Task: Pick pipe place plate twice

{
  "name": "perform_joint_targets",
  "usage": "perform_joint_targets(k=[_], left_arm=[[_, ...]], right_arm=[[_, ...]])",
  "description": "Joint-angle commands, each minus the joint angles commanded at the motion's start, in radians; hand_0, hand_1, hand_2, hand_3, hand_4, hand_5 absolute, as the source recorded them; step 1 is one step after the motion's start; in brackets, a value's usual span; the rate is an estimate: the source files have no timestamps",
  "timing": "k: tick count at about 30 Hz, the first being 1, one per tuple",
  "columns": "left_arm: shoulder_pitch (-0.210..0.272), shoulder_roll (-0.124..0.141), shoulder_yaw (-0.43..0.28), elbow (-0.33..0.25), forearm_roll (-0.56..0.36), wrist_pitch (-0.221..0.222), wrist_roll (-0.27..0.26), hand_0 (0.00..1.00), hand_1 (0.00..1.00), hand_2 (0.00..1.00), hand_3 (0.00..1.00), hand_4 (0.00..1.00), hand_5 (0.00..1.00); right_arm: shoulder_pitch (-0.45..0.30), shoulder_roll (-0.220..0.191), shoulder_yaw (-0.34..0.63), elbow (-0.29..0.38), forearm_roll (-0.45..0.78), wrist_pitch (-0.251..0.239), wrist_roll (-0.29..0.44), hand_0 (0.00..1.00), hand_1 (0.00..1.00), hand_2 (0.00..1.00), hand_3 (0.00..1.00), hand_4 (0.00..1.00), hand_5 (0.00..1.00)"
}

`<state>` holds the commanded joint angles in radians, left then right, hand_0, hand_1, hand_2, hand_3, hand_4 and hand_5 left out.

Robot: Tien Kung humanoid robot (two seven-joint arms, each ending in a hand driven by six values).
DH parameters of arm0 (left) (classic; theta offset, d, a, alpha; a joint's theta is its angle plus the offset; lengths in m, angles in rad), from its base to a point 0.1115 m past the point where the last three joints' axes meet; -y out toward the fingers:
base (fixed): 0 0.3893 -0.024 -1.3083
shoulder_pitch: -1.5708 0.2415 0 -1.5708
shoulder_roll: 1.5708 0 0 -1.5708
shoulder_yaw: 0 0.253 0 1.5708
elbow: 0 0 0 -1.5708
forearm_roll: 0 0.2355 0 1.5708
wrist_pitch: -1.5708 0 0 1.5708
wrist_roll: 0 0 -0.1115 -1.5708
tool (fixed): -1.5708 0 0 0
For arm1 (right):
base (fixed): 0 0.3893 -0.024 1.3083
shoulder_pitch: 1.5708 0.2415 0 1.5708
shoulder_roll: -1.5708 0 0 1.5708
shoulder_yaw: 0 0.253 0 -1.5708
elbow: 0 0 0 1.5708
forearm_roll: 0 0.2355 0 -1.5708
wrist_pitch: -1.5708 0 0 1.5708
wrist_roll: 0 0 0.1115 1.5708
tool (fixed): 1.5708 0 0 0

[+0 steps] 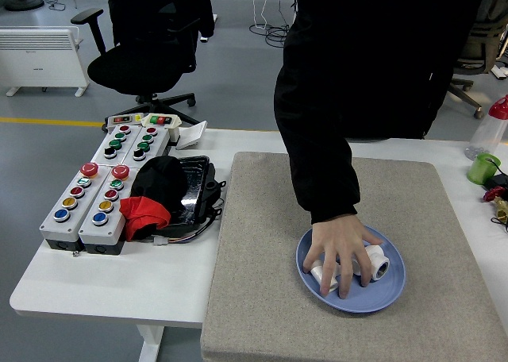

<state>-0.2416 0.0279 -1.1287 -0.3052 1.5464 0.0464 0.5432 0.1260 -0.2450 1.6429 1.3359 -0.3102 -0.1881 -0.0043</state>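
A blue plate (pixel 390 289) sits on the grey felt mat (pixel 270 243) at the front right. Two white pipe fittings lie on the plate: one (pixel 376 262) on the right, one (pixel 319 270) on the left, both partly covered. A person at the far side leans over the table, and the person's hand (pixel 341 247) rests spread over both fittings on the plate. Neither of my hands is in view.
Button control boxes (pixel 94 199) stand at the left, with a black tray and red and black cloth (pixel 159 195) beside them. A green cup (pixel 482 169) and small items stand at the right edge. An office chair (pixel 143 52) is behind the table.
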Motion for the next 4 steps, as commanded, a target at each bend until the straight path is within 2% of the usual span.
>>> perform_joint_targets(k=[4], left_arm=[[-0.002, 0.002, 0.002, -0.001, -0.003, 0.0, 0.001, 0.657, 0.635, 0.637, 0.559, 0.395, 0.998]], right_arm=[[0.001, 0.003, -0.001, -0.001, 0.002, -0.001, 0.001, 0.771, 0.715, 0.73, 0.728, 0.509, 0.659]])
